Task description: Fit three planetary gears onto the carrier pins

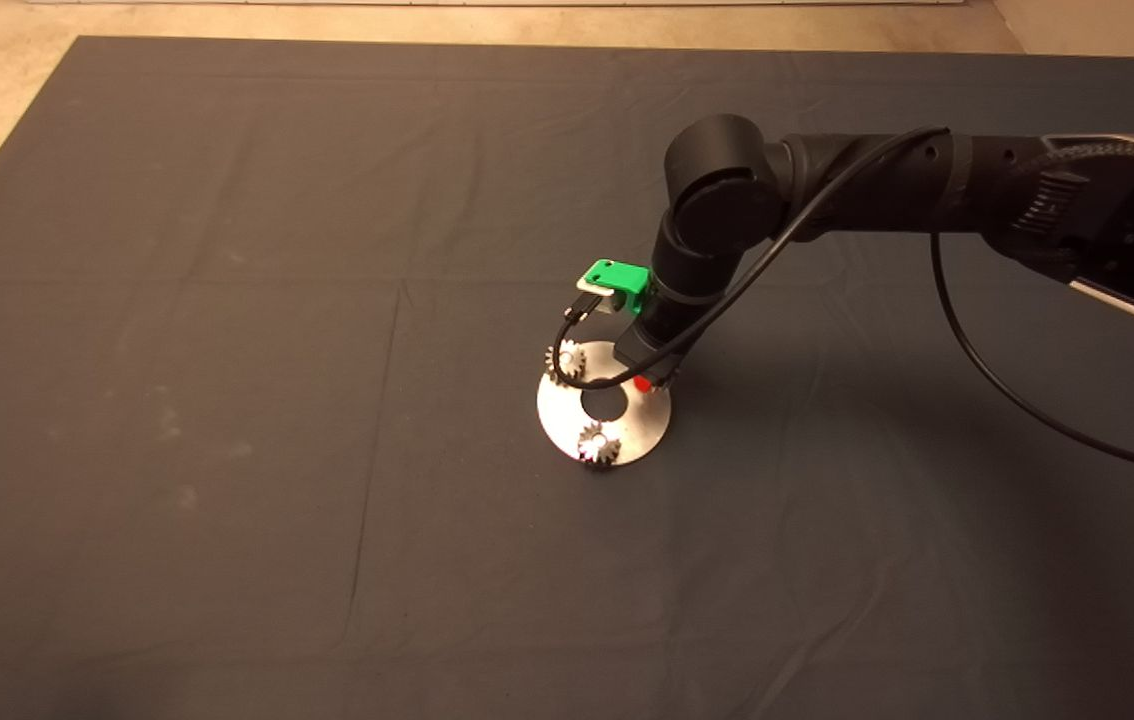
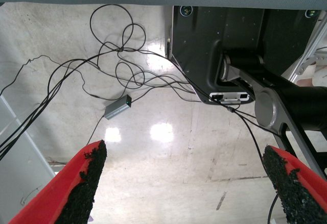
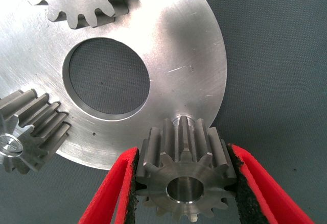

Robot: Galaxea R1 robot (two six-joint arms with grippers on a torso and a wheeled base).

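The shiny silver disc [image 1: 629, 425] lies mid-mat; it fills the upper left of the right wrist view [image 3: 179, 55]. Two planetary gears sit on carrier pins: one at its far left rim [image 1: 565, 360] [image 3: 87, 4], one at its near rim [image 1: 598, 445] [image 3: 25, 132], each with a pin end [image 3: 10, 146] showing in its hole. My right gripper [image 1: 643, 384] [image 3: 183, 152] is over the disc's right rim, shut on the third gear [image 3: 184, 180], held upright. I cannot tell whether it sits on the third pin, which is hidden. My left gripper [image 2: 185, 155] is parked off the mat, open and empty.
The dark mat [image 1: 227, 400] spreads wide around the disc. The right arm [image 1: 877, 185] and its black cable [image 1: 1007, 390] cross the right half. The left wrist view shows the floor with loose cables [image 2: 117, 66] and the robot's base [image 2: 230, 45].
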